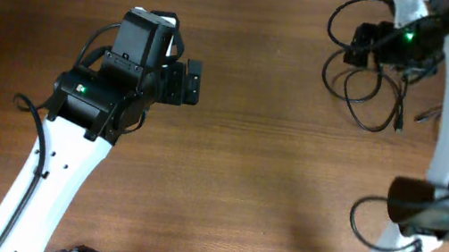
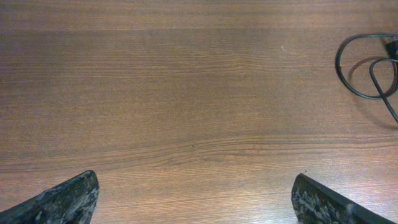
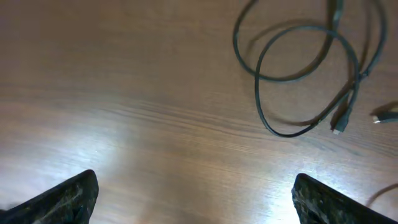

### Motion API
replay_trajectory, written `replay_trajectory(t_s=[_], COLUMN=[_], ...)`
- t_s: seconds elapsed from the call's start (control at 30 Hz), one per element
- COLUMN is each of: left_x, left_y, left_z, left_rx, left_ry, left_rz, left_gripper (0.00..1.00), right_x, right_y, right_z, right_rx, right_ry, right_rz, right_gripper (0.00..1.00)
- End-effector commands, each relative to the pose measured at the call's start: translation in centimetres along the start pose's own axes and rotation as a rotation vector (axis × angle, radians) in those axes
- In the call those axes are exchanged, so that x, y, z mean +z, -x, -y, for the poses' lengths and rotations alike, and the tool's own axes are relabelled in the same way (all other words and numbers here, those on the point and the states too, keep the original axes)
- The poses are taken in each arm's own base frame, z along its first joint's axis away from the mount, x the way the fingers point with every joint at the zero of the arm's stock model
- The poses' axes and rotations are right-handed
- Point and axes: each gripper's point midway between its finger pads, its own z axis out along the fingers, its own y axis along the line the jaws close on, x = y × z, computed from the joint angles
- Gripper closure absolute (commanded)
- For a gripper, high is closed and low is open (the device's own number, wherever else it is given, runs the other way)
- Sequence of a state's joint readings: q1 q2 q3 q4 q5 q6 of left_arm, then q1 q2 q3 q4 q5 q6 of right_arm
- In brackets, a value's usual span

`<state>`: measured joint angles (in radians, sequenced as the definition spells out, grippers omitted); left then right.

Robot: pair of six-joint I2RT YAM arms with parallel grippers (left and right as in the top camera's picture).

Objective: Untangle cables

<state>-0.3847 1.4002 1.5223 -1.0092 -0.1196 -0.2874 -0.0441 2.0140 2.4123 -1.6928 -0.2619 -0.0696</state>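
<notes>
A thin black cable (image 1: 375, 129) lies in overlapping loops at the table's far right; the same loops (image 3: 283, 133) show in the right wrist view, with a plug end (image 3: 339, 125) at the right. My right gripper (image 1: 357, 44) hovers at the upper part of the tangle, open (image 3: 196, 199), with only bare wood between its fingers. My left gripper (image 1: 193, 83) is open well to the left of the cable, near the table's middle. From the left wrist the cable (image 2: 339, 65) is seen far off at the right edge, and the open gripper (image 2: 196, 199) holds nothing.
A second loose plug end (image 1: 428, 113) lies right of the loops, also seen as a small connector (image 3: 385, 115). The wooden table (image 1: 253, 176) stretches between the arms. The right arm's own black wiring hangs near its base (image 1: 363, 220).
</notes>
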Motion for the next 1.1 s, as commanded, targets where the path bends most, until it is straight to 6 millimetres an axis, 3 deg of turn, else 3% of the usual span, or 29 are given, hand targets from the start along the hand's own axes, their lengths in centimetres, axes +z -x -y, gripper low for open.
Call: replay_trajectory(t_s=[0.0,0.1,0.17,1.07], left_x=[-0.8,-0.8,-0.8,-0.8], left_y=[0.4,0.4,0.4,0.4], left_z=[0.0,0.0,0.0,0.0], left_rx=[0.008,0.008,0.008,0.008], left_ry=[-0.005,-0.006,-0.005,-0.005], left_rz=[0.024,0.024,0.024,0.024], left_gripper=[0.01,0.01,0.01,0.01], right_x=[-6.7,-10.2,-10.8,-10.1], right_y=[-1.2,-2.5,-2.7,-2.4], right_z=[-2.8,-4.2,-4.3,-3.8], right_rx=[-0.026,-0.055,-0.06,-0.051], right_ry=[0.034,0.051,0.048,0.03], right_rz=[0.166,0.256,0.271,0.252], right_gripper=[0.01,0.01,0.01,0.01])
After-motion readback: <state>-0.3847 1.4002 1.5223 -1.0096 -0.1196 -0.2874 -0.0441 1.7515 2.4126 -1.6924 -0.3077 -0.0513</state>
